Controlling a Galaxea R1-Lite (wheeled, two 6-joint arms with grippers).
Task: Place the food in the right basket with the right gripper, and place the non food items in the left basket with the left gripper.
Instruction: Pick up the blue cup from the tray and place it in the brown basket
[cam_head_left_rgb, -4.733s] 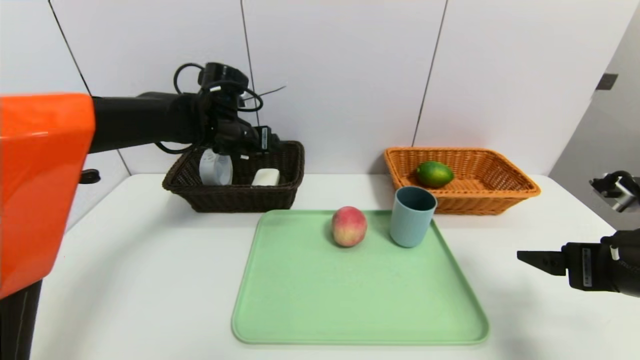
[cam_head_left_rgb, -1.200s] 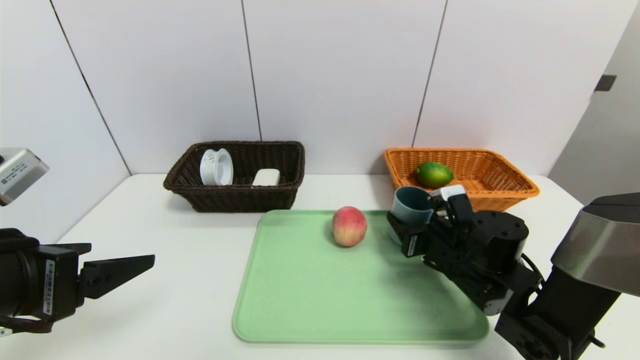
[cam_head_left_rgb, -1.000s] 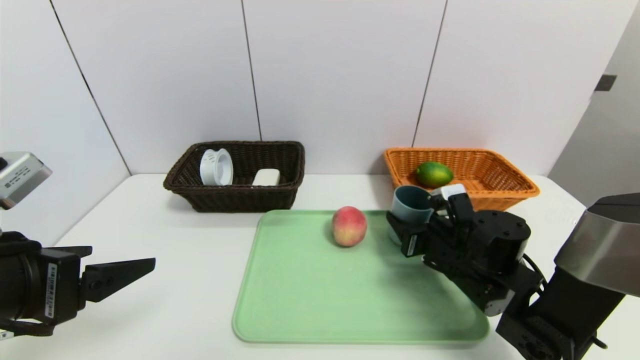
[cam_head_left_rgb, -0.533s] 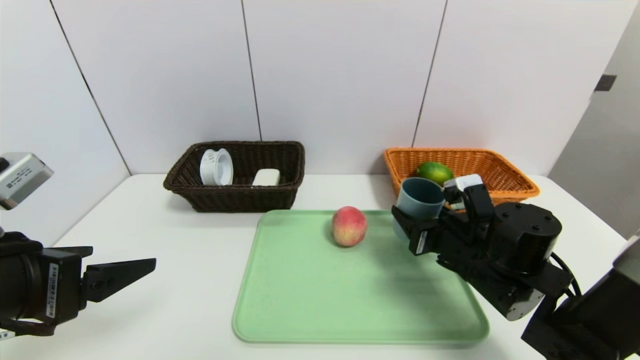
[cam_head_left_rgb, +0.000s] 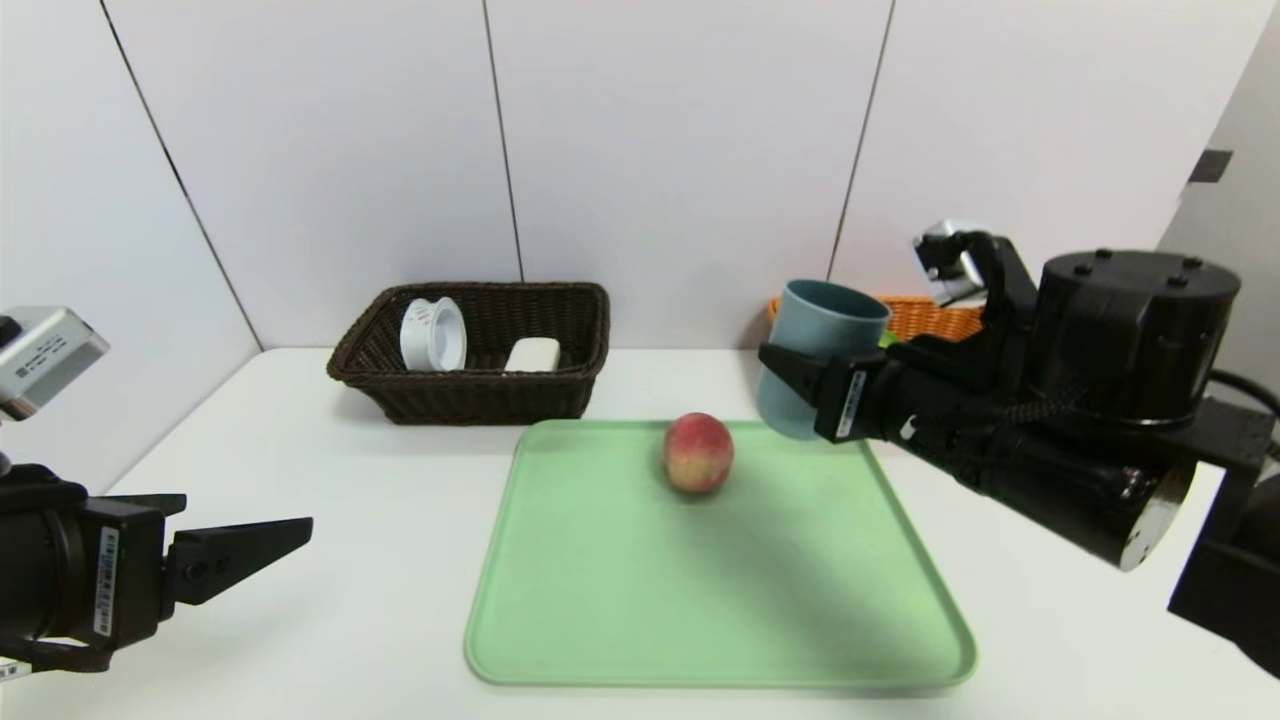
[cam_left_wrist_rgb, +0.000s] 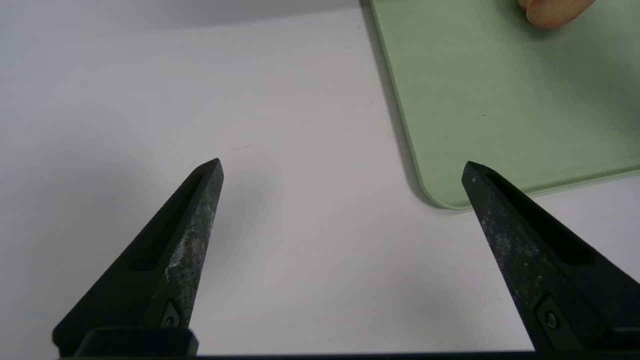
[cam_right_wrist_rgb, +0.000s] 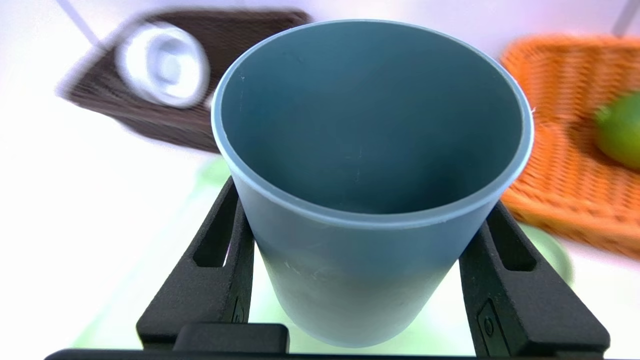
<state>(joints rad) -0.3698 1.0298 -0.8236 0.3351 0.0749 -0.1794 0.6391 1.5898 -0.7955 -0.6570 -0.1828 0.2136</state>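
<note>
Desk runs pale beneath everything, and nearest us, over its left side, we have our left hand, idle, its fingers spread wide and grasping nothing. Beside it lies the green tray, with the peach resting toward its far edge. Over the tray's far right corner we hold the blue-grey cup aloft in our right hand, clenched on its sides from either flank (it leans a little, mouth upward). Farther back on the right sits the orange basket, partly hidden behind our arm, with the green citrus fruit inside it. At the far left we see the dark brown basket, which holds the white spool-like container and, apart from it, the white block. Behind both baskets stands the white wall.
</note>
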